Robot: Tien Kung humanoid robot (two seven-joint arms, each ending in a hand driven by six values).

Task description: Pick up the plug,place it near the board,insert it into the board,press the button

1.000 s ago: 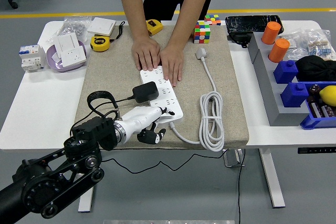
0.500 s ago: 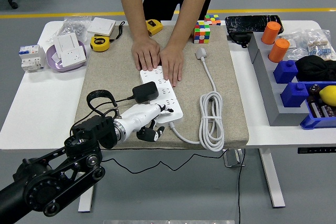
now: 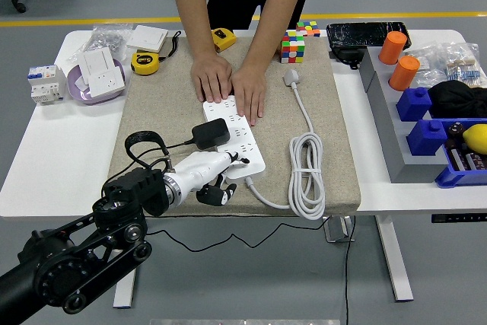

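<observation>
The left hand [image 3: 215, 173], white-shelled with dark fingertips, reaches in from the lower left on a black arm [image 3: 76, 260] and rests at the near end of the white power strip [image 3: 232, 136]; one finger [image 3: 232, 160] lies stretched out onto the strip's near end while the others curl loosely under the palm over the mat, and it grips nothing; the right hand is out of the picture. The black plug [image 3: 210, 134], a blocky adapter, sits on the strip's left side just beyond the hand, apart from the fingers; whether it is fully seated in a socket cannot be told; its thin black cable [image 3: 144, 144] loops to the left across the beige mat [image 3: 335, 135] and trails off the near edge. The strip lies lengthwise down the middle of the mat, and at its far end a person across the table presses both hands [image 3: 230, 85] flat on it, side by side. The strip's own white cord [image 3: 307, 173] runs from its near end, coils on the mat to the right and ends in a grey plug [image 3: 291, 77] near a coloured puzzle cube [image 3: 293, 46]. On the white table [image 3: 53, 165] to the left stand a purple bowl [image 3: 78, 90] holding white sockets, a yellow tape measure [image 3: 144, 62] and a small breaker unit [image 3: 46, 83]; to the right are two orange cylinders [image 3: 399, 59], blue bins [image 3: 426, 119] and a grey tray [image 3: 396, 150].
</observation>
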